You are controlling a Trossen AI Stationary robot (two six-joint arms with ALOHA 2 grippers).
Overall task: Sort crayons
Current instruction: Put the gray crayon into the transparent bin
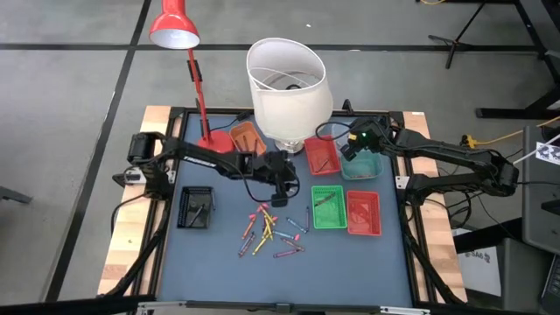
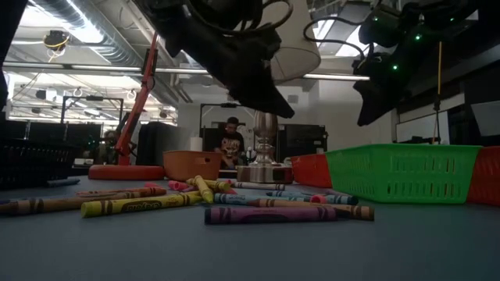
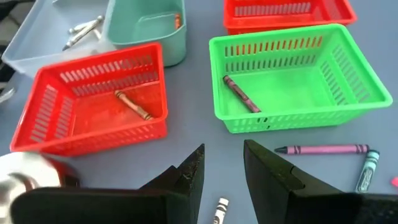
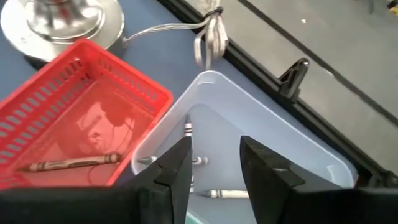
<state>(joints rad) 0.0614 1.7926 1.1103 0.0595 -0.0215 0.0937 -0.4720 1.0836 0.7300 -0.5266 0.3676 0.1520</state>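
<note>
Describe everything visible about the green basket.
The green basket is a rectangular tray that looks like plastic, with slotted walls and a solid floor. It sits upright on the blue-grey table, open side up, beside a red basket. One dark brownish-purple crayon lies diagonally inside. No gripper touches it.

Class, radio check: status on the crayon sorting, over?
Right pincer open over pale tray, empty. Left pincer open, empty, above crayons loose on mat. Lamp close behind; nothing blocking.

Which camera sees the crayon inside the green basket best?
The left wrist view: the dark crayon lies clearly on the green basket's floor. The high view shows only a thin streak; the low view hides it behind the wall; the right wrist view misses it.
</note>
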